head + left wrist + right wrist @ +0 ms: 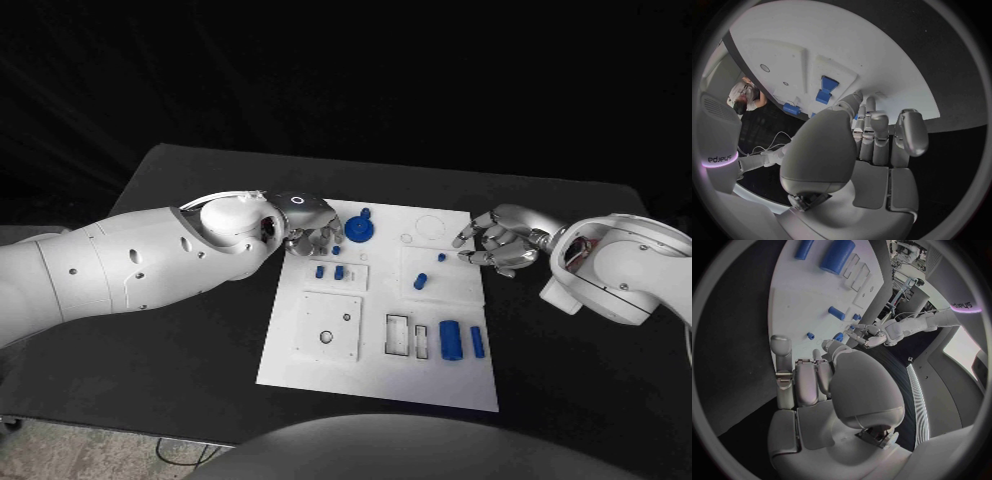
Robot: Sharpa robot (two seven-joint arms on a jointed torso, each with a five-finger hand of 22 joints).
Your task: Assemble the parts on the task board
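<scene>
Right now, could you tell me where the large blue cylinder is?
In the head view, the large blue cylinder lies near the board's near right corner, between two rectangular slots and a thinner blue bar.

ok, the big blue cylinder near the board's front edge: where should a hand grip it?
Probably across its middle, from above. The big blue cylinder lies flat on the task board, long axis front to back, a thinner blue piece close on one side, so fingers should straddle its round flanks carefully.
</scene>
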